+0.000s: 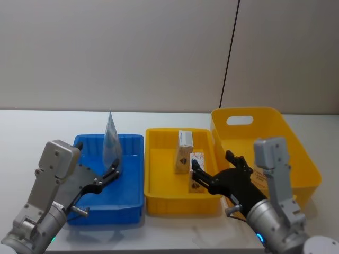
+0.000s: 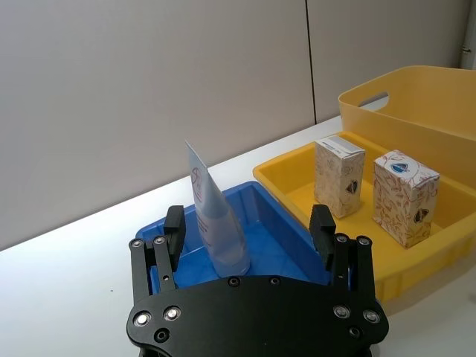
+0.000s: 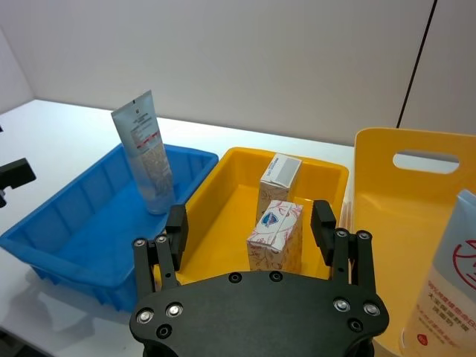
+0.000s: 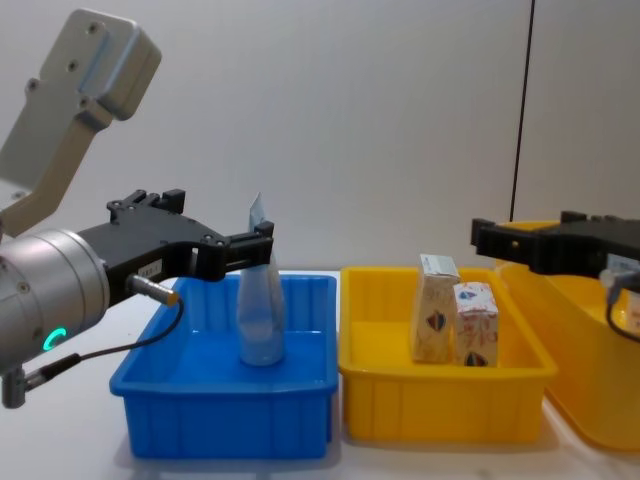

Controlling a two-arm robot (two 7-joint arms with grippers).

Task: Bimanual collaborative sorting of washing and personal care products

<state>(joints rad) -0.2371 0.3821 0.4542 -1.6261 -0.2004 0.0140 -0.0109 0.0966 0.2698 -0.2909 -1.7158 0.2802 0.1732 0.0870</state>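
The tube (image 2: 219,223) stands on its cap in the blue bin (image 1: 106,211), crimped end up and leaning a little, with nothing else in the bin beside it. The left claw (image 2: 248,223) is spread wide short of the tube and higher than its lower body, with neither pad touching it. I judge the tube to be light, soft-walled and smooth, so it would buckle or slide under a hard squeeze. The fuller part just above the cap looks like the best place to take hold, since the thin flat top would fold. The middle yellow tray (image 1: 183,206) holds two small cartons standing upright just beside each other, the nearer carton (image 3: 275,238) in front of the farther carton (image 3: 279,178). The right claw (image 3: 249,223) is also open, and from its wrist camera the nearer carton sits in the gap between its fingers without contact. From the chest camera it looks to be above and to the right of the cartons. They look like thin card, light and easy to dent, so a modest grip across two flat opposite faces about halfway up should suit them. The tall yellow bin (image 1: 296,153) with the handle slot sits on the surface (image 1: 42,127) to the right. It holds a second tube (image 3: 446,290), of which only part can be seen.
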